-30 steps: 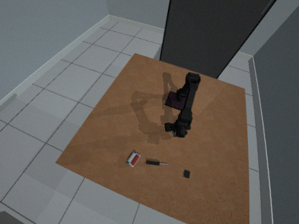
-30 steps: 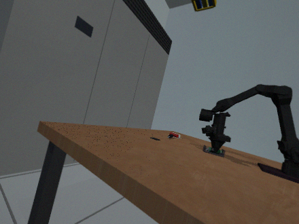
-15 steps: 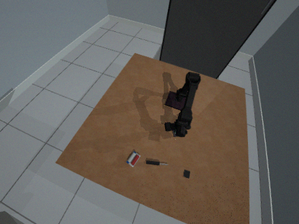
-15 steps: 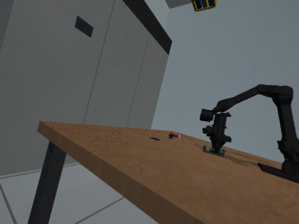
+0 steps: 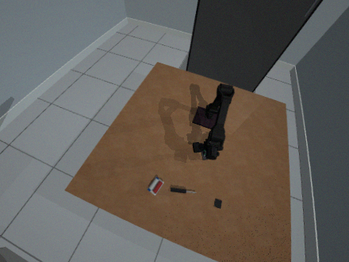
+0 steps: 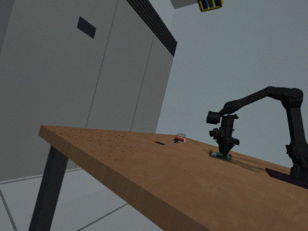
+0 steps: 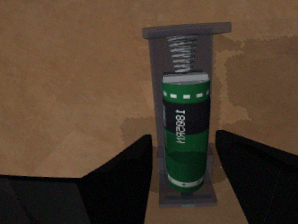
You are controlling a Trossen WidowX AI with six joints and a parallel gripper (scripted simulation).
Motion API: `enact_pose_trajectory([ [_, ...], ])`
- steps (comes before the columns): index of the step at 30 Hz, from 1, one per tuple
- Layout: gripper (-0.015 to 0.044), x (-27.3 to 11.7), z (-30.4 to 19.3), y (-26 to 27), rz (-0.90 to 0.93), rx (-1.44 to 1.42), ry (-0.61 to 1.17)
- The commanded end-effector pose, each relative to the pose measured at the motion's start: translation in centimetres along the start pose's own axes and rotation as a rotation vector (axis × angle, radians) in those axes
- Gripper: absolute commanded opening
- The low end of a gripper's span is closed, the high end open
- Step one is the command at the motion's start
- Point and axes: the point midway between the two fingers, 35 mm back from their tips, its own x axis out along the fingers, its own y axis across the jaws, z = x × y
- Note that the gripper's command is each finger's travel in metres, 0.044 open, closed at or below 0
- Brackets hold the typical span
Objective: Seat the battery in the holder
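Note:
The green battery (image 7: 186, 120) (image 6: 218, 154) lies lengthwise along the grey holder (image 7: 156, 75) (image 6: 211, 152). In the wrist view its flat end faces the spring (image 7: 183, 52) and seems to meet the spring's tip; the coils look stretched out. The terminal end, marked with a plus, is at the holder's lip end, and I cannot tell whether it is under the lip or raised. My gripper (image 7: 183, 139) (image 6: 225, 155) is open, with one finger on each side of the battery's middle and a visible gap on both sides.
A red and white object (image 5: 155, 186) (image 6: 179, 139), a screwdriver with a dark handle (image 5: 178, 190) and a small dark block (image 5: 217, 203) lie on the wooden table (image 5: 119, 159), beyond the holder from the arm's base. A dark purple plate (image 5: 202, 118) is by the base.

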Motion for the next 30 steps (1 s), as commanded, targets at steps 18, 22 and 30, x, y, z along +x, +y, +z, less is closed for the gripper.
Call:
enact_pose_trajectory([
  [18,0.0440,-8.0,-0.5,0.2,-0.004,0.001,-0.014],
  [22,0.0440,-8.0,-0.5,0.2,-0.004,0.001,-0.014],
  [30,0.0440,-8.0,-0.5,0.2,-0.004,0.001,-0.014],
])
